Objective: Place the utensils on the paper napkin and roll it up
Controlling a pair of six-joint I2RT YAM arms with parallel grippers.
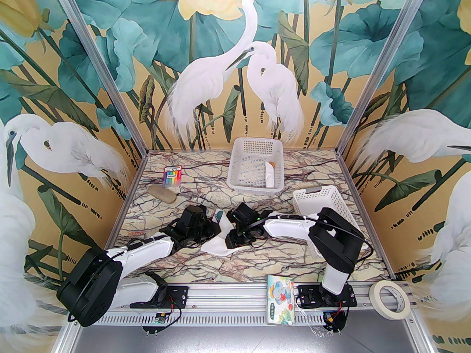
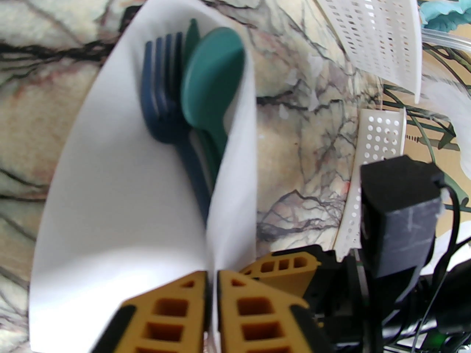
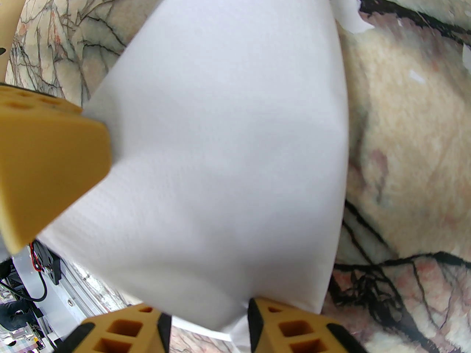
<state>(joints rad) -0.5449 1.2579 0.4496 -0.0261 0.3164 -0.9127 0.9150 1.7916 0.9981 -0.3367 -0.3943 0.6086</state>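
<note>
Found white paper napkin point(image 2: 121, 197) mid-tabletop point(image 1: 257, 267), raised and curled into open fold. Saw dark fork point(image 2: 162, 86) and teal spoon point(image 2: 211, 79) side by side inside fold, bowl overlapping tines. Logged left gripper point(image 2: 211, 300) pinched tight on napkin edge, arm low; right gripper point(image 3: 209, 322) opposite, fingers parted at napkin's outer face.

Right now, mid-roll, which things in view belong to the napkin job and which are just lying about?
Job: white paper napkin; dark blue plastic fork and teal-green plastic spoon lying in its fold.

Lying about: white perforated plastic basket at the back; white paper-wrapped utensil inside it; second white perforated basket, upright; pack of coloured markers; beige stone-like lump; cartoon-printed tissue pack; cream masking-tape roll.
</note>
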